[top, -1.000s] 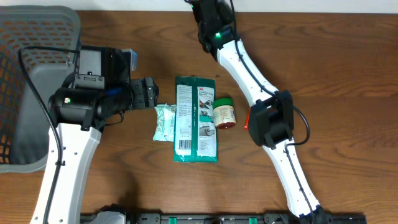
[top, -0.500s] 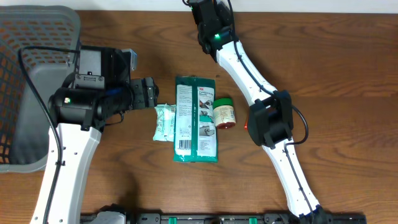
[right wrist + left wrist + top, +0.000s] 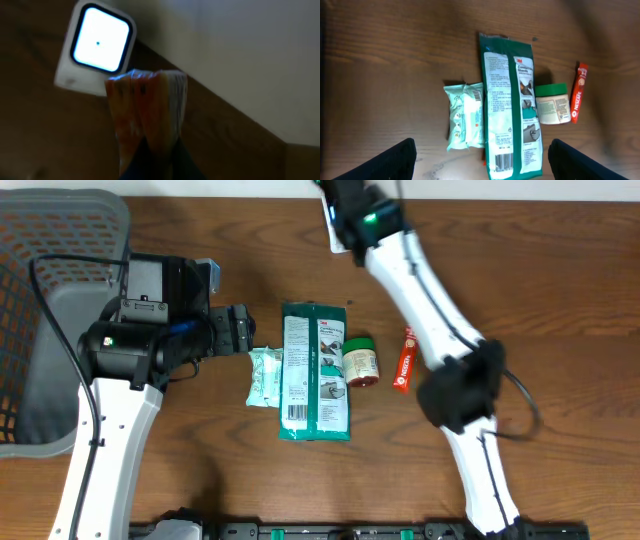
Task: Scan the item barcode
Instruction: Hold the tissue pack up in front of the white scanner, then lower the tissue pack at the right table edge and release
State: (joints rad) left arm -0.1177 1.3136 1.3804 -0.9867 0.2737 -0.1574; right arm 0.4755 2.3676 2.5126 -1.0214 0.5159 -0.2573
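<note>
My right gripper (image 3: 157, 150) is shut on an orange, shiny packet (image 3: 147, 105), which stands up from the dark fingers. Just behind it, up and to the left, glows the white square window of the scanner (image 3: 97, 47). In the overhead view the right gripper (image 3: 350, 200) is at the table's far edge, beside the white scanner (image 3: 334, 232); the packet is hidden there. My left gripper (image 3: 240, 330) hangs open over the table, left of the other items, its fingers (image 3: 395, 160) wide apart with nothing between them.
On the table lie a long green pouch (image 3: 316, 370) with its barcode facing up, a mint wipes pack (image 3: 265, 375), a green-lidded jar (image 3: 361, 361) and a red Nescafe stick (image 3: 405, 360). A grey mesh basket (image 3: 60, 240) stands at far left.
The right arm's elbow swung to the right, uncovering the red stick, and its wrist shifted slightly right at the far edge. The left arm has not moved.
</note>
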